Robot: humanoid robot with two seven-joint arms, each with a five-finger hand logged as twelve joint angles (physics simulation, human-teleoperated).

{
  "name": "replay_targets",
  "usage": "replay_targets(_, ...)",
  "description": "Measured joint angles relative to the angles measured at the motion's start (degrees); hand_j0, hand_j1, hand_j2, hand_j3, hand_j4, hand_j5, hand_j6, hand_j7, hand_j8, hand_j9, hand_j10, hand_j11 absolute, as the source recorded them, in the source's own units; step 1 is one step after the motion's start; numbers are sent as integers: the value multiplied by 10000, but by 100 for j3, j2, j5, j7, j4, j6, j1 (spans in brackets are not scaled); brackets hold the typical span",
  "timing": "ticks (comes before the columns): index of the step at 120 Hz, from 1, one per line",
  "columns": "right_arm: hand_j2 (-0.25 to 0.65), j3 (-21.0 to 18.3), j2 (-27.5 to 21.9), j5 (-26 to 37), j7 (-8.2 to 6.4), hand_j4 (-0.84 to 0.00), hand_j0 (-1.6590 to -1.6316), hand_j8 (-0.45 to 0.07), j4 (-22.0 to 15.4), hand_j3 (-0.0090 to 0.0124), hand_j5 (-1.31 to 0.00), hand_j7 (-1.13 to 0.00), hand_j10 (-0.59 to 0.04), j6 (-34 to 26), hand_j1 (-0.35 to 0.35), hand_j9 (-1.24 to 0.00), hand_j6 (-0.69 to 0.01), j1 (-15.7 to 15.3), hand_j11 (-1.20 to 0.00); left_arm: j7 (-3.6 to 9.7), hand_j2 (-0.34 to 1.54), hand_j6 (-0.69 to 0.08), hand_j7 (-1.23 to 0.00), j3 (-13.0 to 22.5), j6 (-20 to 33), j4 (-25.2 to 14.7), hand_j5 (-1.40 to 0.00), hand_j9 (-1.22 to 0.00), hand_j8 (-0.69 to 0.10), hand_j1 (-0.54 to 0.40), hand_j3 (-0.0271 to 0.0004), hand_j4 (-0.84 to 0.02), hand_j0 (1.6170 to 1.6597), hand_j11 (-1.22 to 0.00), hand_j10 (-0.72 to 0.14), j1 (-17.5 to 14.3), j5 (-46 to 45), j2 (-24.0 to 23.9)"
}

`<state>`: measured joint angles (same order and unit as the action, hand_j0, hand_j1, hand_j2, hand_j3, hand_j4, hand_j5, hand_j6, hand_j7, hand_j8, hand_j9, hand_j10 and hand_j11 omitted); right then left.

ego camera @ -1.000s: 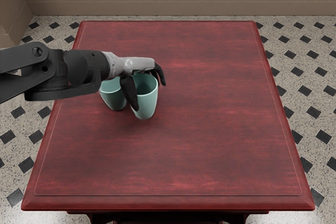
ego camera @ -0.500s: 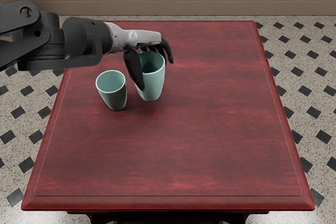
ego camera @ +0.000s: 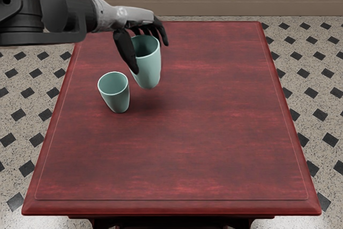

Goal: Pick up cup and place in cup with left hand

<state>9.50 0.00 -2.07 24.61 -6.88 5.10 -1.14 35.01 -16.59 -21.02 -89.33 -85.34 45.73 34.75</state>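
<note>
Pale green and tapered, the raised cup point(ego camera: 149, 71) is clamped in the grey-and-black left hand point(ego camera: 130, 17), right of a matching upright cup point(ego camera: 117, 100) on the red wooden table point(ego camera: 177, 148).

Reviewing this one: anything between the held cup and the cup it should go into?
Nothing visible blocks the way: the left hand holds one cup above the table, beside the open-topped standing cup.
</note>
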Motion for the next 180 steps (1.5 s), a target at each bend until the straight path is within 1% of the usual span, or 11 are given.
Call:
replay_targets(17, 0, 0, 0, 2, 0, -3, -16581, -4, 2, 0, -1, 0, -2, 0, -3491, 0, -5, 6, 0, 0, 599, -3795, -5474, 6, -69, -5, -5532, -5438, -3206, -898, 0, -4046, 16564, -5442, -4080, 0, -52, 106)
replay_targets(36, 0, 0, 0, 2, 0, -3, -16581, -3, 1, 0, 0, 0, -2, 0, -3491, 0, -4, 8, 0, 0, 546, -3907, -5535, 1, -181, -25, -5512, -5425, -3358, -786, 0, -4066, 16565, -5425, -4105, -79, -70, 487)
replay_targets(51, 0, 0, 0, 4, 0, -3, -16581, -3, -1, 0, 0, 0, -2, 0, -3491, 0, -4, 8, 0, 0, 530, -3966, -5514, 2, -261, -36, -5490, -5429, -3360, -811, 0, -4078, 16565, -5426, -4116, -62, -73, 554)
replay_targets(84, 0, 0, 0, 4, 0, -3, -16581, -3, -7, 0, 0, 0, -2, 0, -3491, 0, -4, 8, 0, 0, 684, -3772, -5595, 7, -337, -35, -5513, -5397, -3261, -1018, 0, -4052, 16572, -5402, -4096, -1, -72, 800)
replay_targets(107, 0, 0, 0, 4, 0, -3, -16581, -3, -14, 0, 0, 0, -2, 0, -3491, 0, -4, 8, 0, 0, 521, -3878, -5522, 13, -345, -12, -5507, -5380, -3382, -893, 0, -4056, 16571, -5398, -4093, 43, -60, 808)
replay_targets(114, 0, 0, 0, 3, 0, -3, -16581, -3, -14, 0, 0, 0, -2, 0, -3491, 0, -4, 8, 0, 0, 549, -3804, -5593, 13, -346, -2, -5551, -5386, -3320, -939, 0, -4028, 16572, -5403, -4085, 70, -50, 813)
replay_targets(116, 0, 0, 0, 3, 0, -3, -16581, -3, -14, 0, 0, 0, -2, 0, -3491, 0, -4, 8, 0, 1, 1024, -3795, -5631, 12, -349, 1, -5586, -5397, -3271, -1067, 0, -3999, 16573, -5415, -4070, 83, -48, 814)
replay_targets(127, 0, 0, 0, 2, 0, -3, -16581, -3, -14, 0, 0, 0, -2, 0, -3491, 0, -4, 8, 0, 1, 969, -3736, -5683, 14, -351, 31, -5647, -5392, -3292, -1104, 0, -3948, 16575, -5408, -4058, 105, -40, 814)
replay_targets(131, 0, 0, 0, 3, 0, -3, -16581, -3, -15, 0, -1, 0, -2, 0, -3491, 0, -4, 8, 0, 1, 1004, -3674, -5678, 14, -349, 43, -5636, -5395, -3162, -1178, 0, -3963, 16576, -5409, -4047, 153, -34, 814)
replay_targets(140, 0, 0, 0, 4, 0, -3, -16581, -3, -18, 0, 0, 0, -2, 0, -3491, 0, -4, 8, 0, 0, 878, -3735, -5644, 16, -349, 83, -5605, -5405, -3208, -1057, 0, -3975, 16573, -5414, -4151, 234, -27, 814)
replay_targets(180, 0, 5, 0, 4, 0, -3, -16581, -3, -34, 0, 0, 0, -2, 0, -3491, 0, -4, 8, 0, 0, 482, -3980, -5519, 21, -353, 198, -5491, -5392, -3434, -848, 0, -4041, 16568, -5404, -4285, 253, -16, 810)
